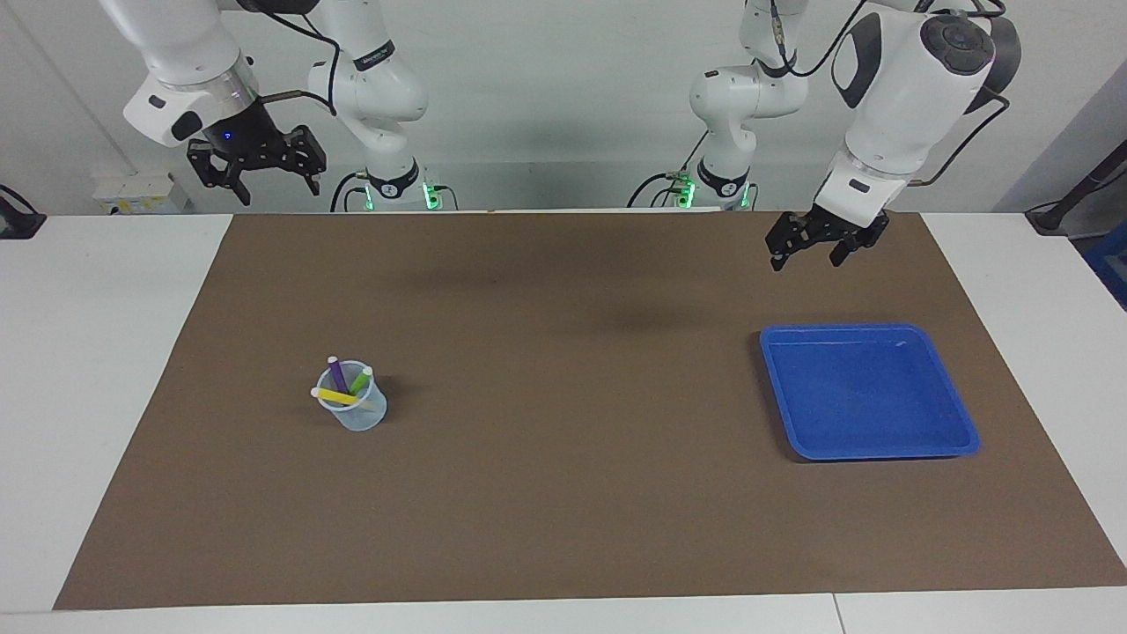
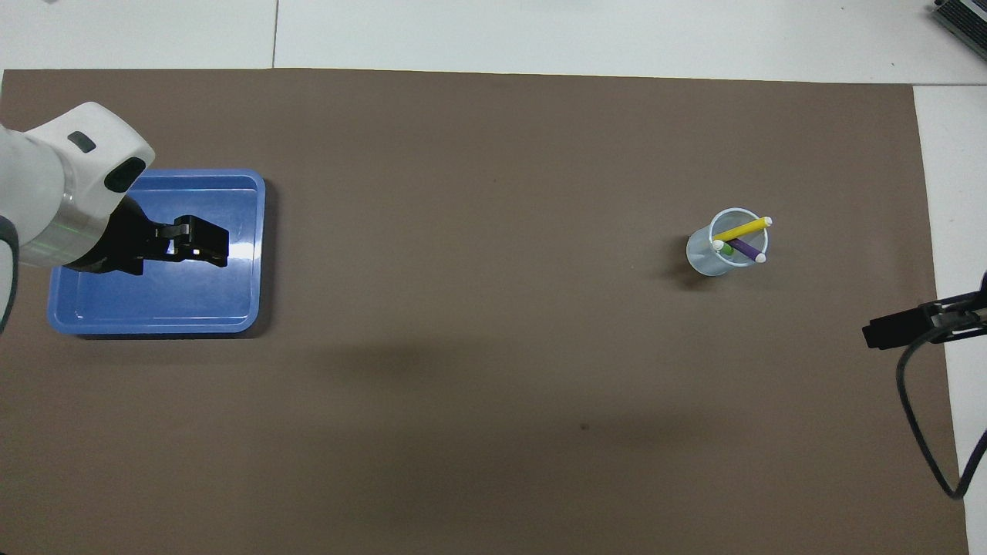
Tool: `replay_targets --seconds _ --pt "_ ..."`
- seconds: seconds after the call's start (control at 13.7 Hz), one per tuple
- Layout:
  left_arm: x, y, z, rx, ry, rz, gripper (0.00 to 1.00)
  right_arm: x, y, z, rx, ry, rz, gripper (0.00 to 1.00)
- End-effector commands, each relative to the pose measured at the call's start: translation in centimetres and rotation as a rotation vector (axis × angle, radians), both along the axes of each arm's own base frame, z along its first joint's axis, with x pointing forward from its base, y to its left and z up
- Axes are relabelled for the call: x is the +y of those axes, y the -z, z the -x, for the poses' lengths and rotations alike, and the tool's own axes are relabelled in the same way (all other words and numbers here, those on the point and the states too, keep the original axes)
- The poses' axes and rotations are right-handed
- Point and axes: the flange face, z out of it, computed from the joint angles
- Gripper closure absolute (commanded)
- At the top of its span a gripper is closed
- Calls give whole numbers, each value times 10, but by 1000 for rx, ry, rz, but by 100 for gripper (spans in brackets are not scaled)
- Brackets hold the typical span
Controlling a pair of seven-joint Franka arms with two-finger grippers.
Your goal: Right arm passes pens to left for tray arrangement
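Hanging: both pincers high, apart | pens (image 1: 342,384) in cup (image 1: 357,409) | tray (image 1: 967,440) mat-edge

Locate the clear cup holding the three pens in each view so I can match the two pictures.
Facing view: the cup stands on the brown mat at the picture's lower left, toward the right arm's end of the table.
Overhead view: the cup sits at the picture's right, above mid-height.
Shared landmark: the blue tray, at the left arm's end of the mat, at about the same distance from the robots as the cup.
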Motion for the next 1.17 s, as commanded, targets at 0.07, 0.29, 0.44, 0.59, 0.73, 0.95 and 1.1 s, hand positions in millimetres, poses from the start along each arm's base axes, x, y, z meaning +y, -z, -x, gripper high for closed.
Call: replay_targets --seconds 0.07,0.29,0.44,0.59,0.73,0.95,1.1 --pt "-2 0 7 -15 0 15 0 1 -1 6 3 18 2 0" --pt "-2 -1 7 -16 0 15 0 -1 -2 2 -28 16 12 0" --pt "-2 -1 7 -16 0 15 0 -6 -5 -4 -71 23 21 0" --pt "-2 -1 7 -16 -1 15 0 -10 -12 -4 -88 27 20 0" --pt "-3 -2 8 -13 -10 14 0 -15 -18 -1 -105 37 16 0" --pt "-9 -1 9 -11 -35 13 0 -22 -29 2 -128 48 6 0" --pt "-11 -1 10 -6 -33 12 0 -19 -33 10 -133 20 8 0"
